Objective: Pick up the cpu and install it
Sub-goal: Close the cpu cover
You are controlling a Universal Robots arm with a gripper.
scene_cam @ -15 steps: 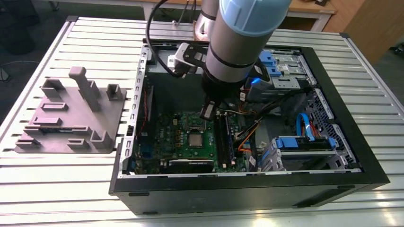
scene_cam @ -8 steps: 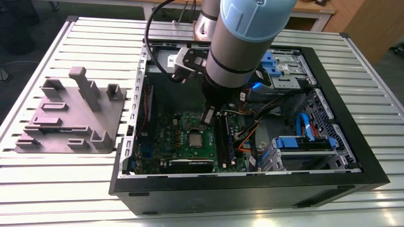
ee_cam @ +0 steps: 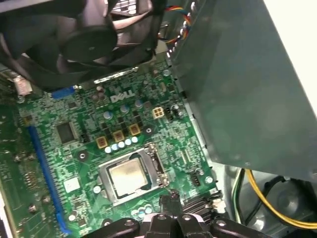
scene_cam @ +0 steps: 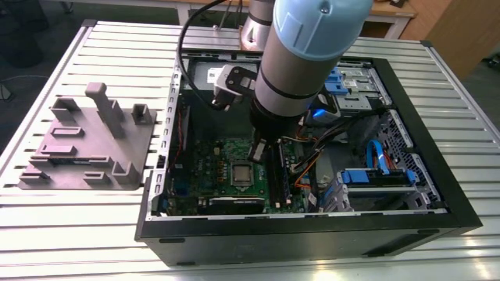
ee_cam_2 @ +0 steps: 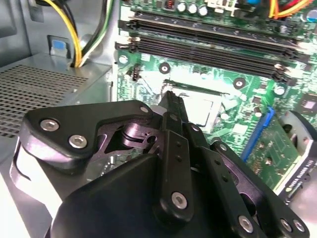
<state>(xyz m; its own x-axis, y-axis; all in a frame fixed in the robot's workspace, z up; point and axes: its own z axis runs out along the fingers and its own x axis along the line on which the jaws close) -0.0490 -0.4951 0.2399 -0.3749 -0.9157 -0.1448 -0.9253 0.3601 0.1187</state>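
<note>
One cpu [ee_cam: 128, 177] sits in the motherboard [ee_cam: 74, 148] socket, its edges partly hidden by the frame. Just beside it, the hand [ee_cam: 170, 201] hovers, fingers pressed together, holding nothing.

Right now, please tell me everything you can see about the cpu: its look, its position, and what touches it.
The cpu is a small flat square chip with a dull silver-gray metal top. It lies flat in its socket on the green motherboard, with a metal socket frame around it. In the exterior view it sits near the middle of the board, inside the open computer case. The gripper is beside the socket and does not hold the chip.
</note>
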